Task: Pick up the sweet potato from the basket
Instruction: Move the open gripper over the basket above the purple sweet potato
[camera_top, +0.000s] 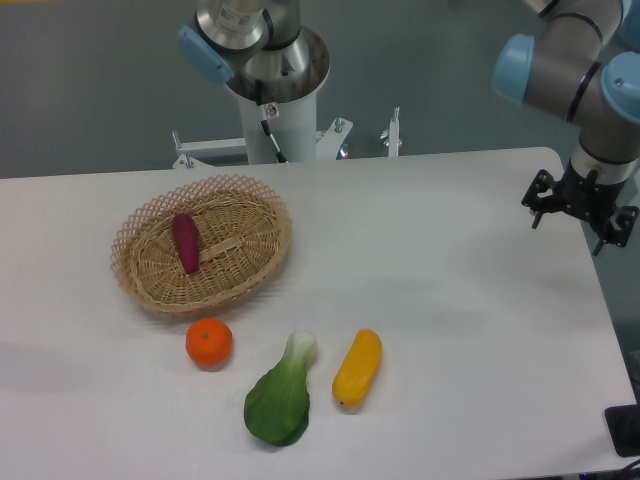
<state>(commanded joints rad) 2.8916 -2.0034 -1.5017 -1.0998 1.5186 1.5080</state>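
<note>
The sweet potato (185, 242), a small dark purplish-red tuber, lies lengthwise in the left half of the tan wicker basket (262, 212) at the table's left. My gripper (577, 218) hangs far away over the table's right edge, with nothing between its fingers that I can see. Its dark fingers are small and seen from above, so the gap between them is unclear.
In front of the basket sit a round orange fruit (209, 342), a green leafy vegetable (280, 397) and a yellow oblong vegetable (358, 367). The arm's base column (272, 90) stands behind the table's far edge.
</note>
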